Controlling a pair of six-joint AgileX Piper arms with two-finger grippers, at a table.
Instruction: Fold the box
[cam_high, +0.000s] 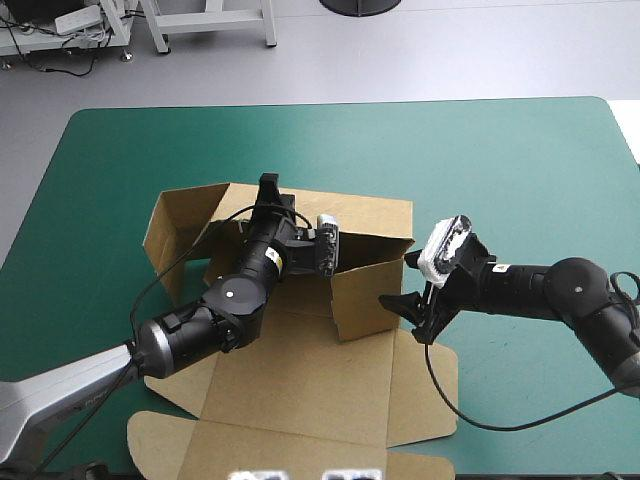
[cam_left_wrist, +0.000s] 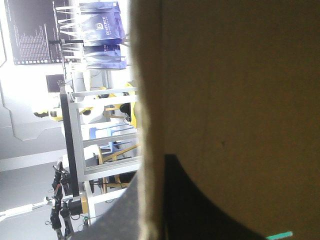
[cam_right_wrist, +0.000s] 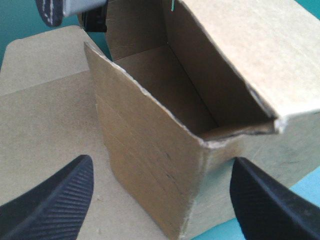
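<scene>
Left gripper (cam_left_wrist: 150, 217): clamped on a raised wall of the box (cam_left_wrist: 240, 100). The board's pale edge is pinched between the two black fingers (cam_left_wrist: 200, 215), so the jaws are as good as closed on it.
Hidden at the left gripper: pretty much everything else. The wrist view is mostly blocked by brown board and the fingertips are covered by it. Only a sliver of the teal-green cover (cam_left_wrist: 280, 235) is seen beside one finger.
Right gripper (cam_right_wrist: 161, 165): spread wide, nothing held. Its fingers (cam_right_wrist: 50, 205) are seen up to their rounded tips, one on each side of the box's (cam_right_wrist: 145, 150) nearest upright corner.
Hard to tell at the right gripper: whether either finger is touching the board. In the high view the tips are seen right at the short side wall, but contact can't be made out.
Left arm: brought in from the table's near left corner and stretched diagonally over the flat panel. In the high view the left gripper (cam_high: 268, 185) is set at the top of the far wall.
Right arm: brought in low from the table's right side, bent at the elbow. The right gripper (cam_high: 400, 302) is pointed at the end of the side wall.
Box (cam_high: 300, 380): found mid-table, a bit left of centre, only half built. The far wall and a short right wall are raised, and a left flap is angled outward. A wide flat panel with side flaps is laid toward the near edge and cut off there.
Table (cam_high: 500, 160): teal-green cover, seen bare all around the box.
</scene>
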